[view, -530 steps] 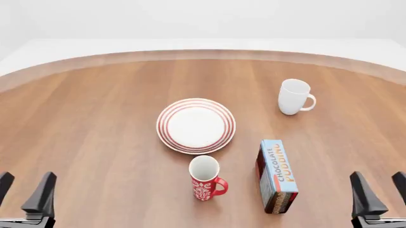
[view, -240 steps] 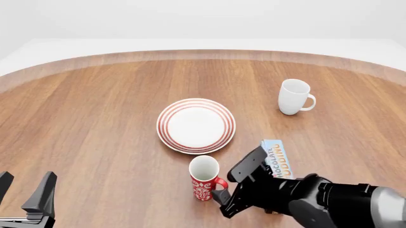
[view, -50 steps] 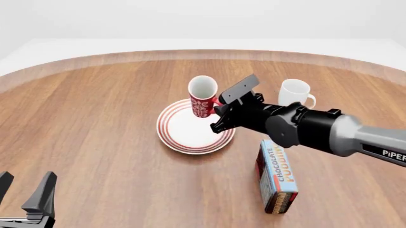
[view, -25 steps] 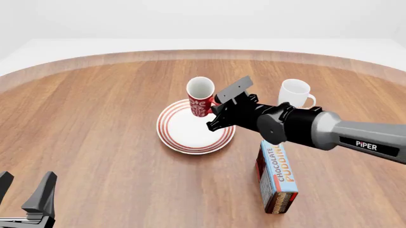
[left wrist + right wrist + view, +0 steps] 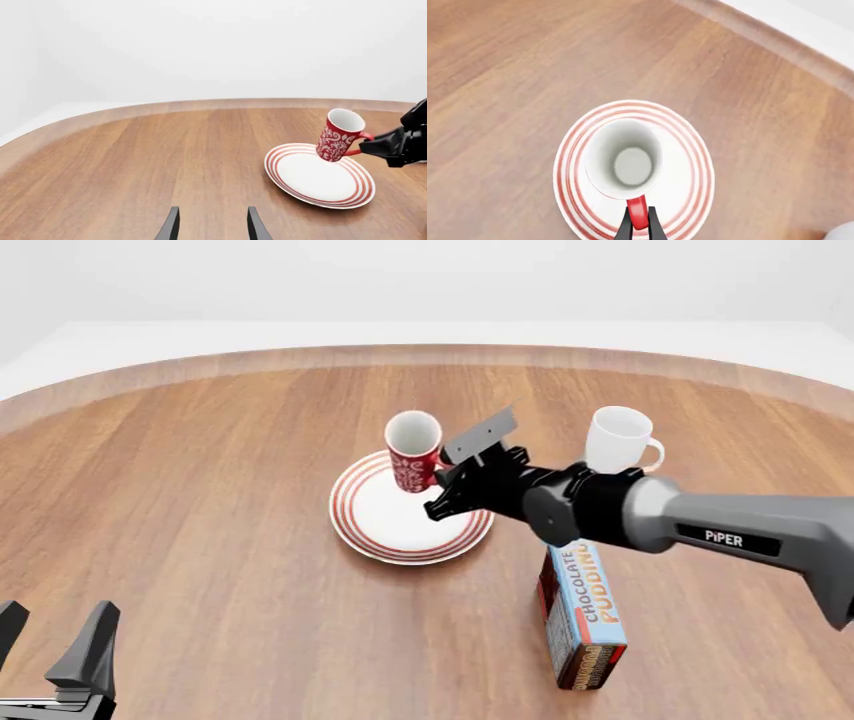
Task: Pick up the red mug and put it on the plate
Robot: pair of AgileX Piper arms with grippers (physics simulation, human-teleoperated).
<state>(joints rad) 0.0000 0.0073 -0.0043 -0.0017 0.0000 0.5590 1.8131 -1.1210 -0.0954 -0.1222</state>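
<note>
The red mug (image 5: pixel 412 452) with its white pattern hangs tilted over the far part of the plate (image 5: pixel 355 527). My right gripper (image 5: pixel 439 478) is shut on its red loop handle. In the right wrist view the mug's white inside (image 5: pixel 624 159) sits over the red-ringed plate (image 5: pixel 688 190), with the gripper (image 5: pixel 639 224) pinching the handle. The left wrist view shows the mug (image 5: pixel 339 135) with its base very close to the plate (image 5: pixel 319 184); I cannot tell if they touch. My left gripper (image 5: pixel 54 660) is open and empty at the near left edge, and shows open in its own view (image 5: pixel 210 227).
A plain white mug (image 5: pixel 618 443) stands at the back right, just behind my right arm. A chocolate pudding box (image 5: pixel 585 616) lies to the right of the plate, under the arm. The table's curved far edge runs behind them.
</note>
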